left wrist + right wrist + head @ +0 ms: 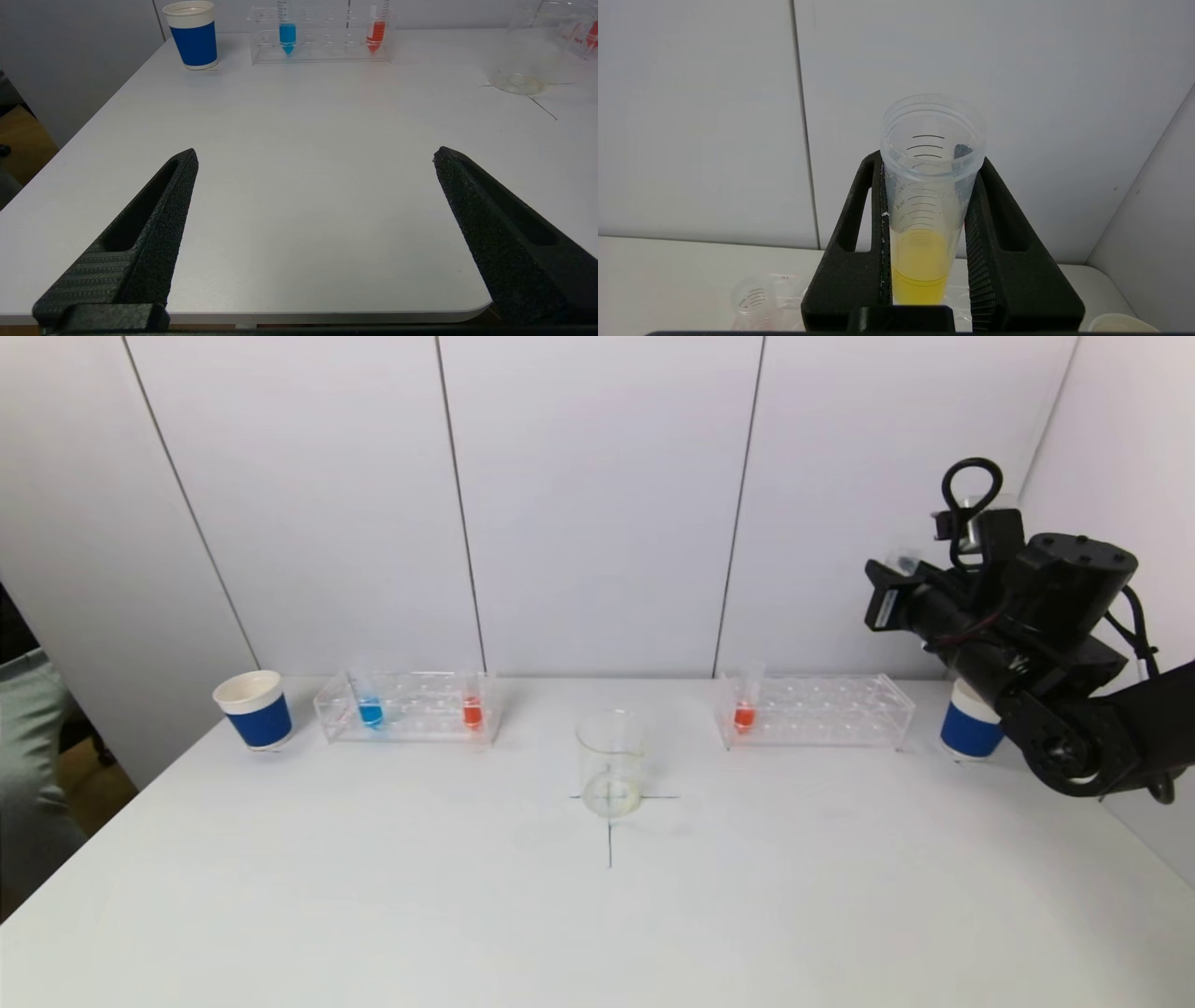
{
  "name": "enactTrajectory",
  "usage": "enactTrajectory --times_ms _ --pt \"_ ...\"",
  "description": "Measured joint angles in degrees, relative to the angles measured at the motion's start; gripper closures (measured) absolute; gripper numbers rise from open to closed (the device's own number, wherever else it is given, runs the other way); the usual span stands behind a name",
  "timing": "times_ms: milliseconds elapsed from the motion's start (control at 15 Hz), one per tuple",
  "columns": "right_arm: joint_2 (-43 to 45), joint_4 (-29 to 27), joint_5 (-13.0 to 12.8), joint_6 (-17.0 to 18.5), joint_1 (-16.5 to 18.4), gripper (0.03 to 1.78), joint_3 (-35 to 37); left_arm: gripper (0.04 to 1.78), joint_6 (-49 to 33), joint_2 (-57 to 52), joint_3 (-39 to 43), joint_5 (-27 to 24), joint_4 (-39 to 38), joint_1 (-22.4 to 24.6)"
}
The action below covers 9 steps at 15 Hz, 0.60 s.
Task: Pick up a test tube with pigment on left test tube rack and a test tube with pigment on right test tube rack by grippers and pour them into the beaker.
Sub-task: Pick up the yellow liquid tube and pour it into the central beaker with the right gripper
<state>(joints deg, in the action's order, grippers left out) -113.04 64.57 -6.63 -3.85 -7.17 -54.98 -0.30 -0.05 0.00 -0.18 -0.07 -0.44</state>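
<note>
My right gripper (pixel 930 158) is shut on a clear test tube (pixel 924 261) with yellow pigment in its lower part, held upright. The right arm (pixel 1027 616) is raised above the right end of the right test tube rack (pixel 817 711), whose left end holds one tube of red pigment (pixel 744 714). The left test tube rack (pixel 411 707) holds a blue tube (pixel 370 709) and a red tube (pixel 471 709). The glass beaker (pixel 611 763) stands between the racks on a cross mark. My left gripper (pixel 315 156) is open over the table's near edge, out of the head view.
A blue paper cup (pixel 254 709) stands left of the left rack, and another blue cup (pixel 969 728) sits right of the right rack, partly behind the right arm. White wall panels close off the back. The white table (pixel 597 915) reaches toward me.
</note>
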Motion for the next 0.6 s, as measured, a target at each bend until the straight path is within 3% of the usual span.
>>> enactTrajectory --times_ms 267,600 --pt "1.8 -5.9 0.6 -2.0 -3.2 1.3 -4.0 0.06 0.0 0.0 0.0 0.0 0.0 0.0" --pt "1.8 -8.5 3.5 -8.7 -8.7 1.3 -7.6 0.06 0.0 0.0 0.0 0.0 0.0 0.0"
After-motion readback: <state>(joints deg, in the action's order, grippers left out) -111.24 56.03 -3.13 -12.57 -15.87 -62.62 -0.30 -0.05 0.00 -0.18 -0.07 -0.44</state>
